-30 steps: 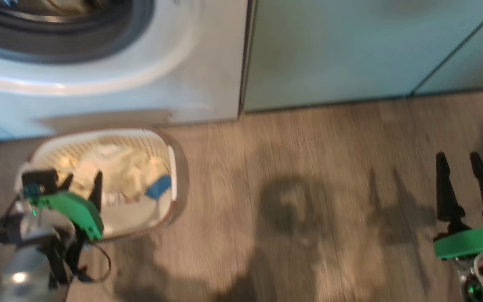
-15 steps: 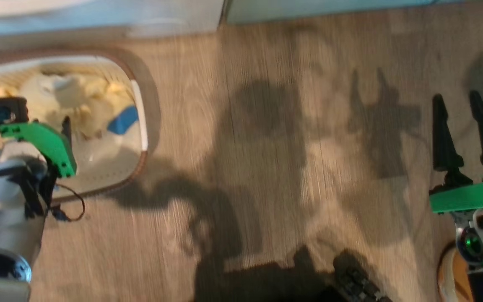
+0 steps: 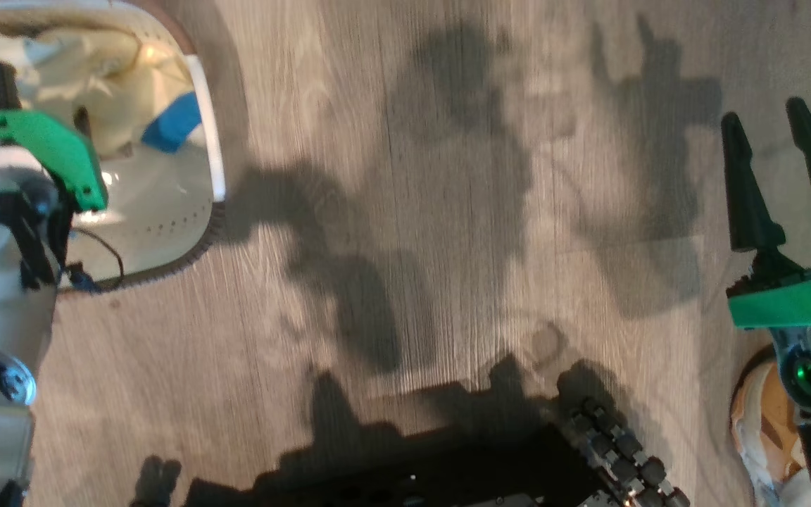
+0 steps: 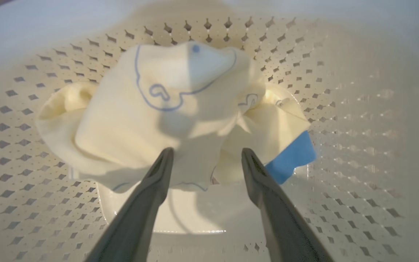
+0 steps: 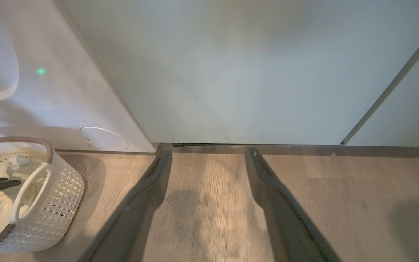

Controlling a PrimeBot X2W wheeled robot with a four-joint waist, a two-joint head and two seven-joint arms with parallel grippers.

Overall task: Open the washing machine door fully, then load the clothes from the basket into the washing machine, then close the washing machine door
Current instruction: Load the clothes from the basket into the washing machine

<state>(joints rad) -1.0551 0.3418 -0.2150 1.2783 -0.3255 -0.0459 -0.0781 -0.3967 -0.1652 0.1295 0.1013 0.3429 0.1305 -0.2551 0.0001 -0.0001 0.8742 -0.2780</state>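
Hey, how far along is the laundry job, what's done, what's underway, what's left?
Done: little I can confirm; the clothes lie in the basket, and I cannot tell the door's state. In hand: the left gripper is inside the basket, open, aimed at the cream heap, holding nothing. The right gripper hangs open over the floor. Left: grasp the clothes, load the washing machine, close its door.

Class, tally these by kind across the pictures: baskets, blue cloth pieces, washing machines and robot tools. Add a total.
Basket: 1
Blue cloth piece: 1
Washing machine: 1
Tools: 2, left tool and right tool
Total: 5
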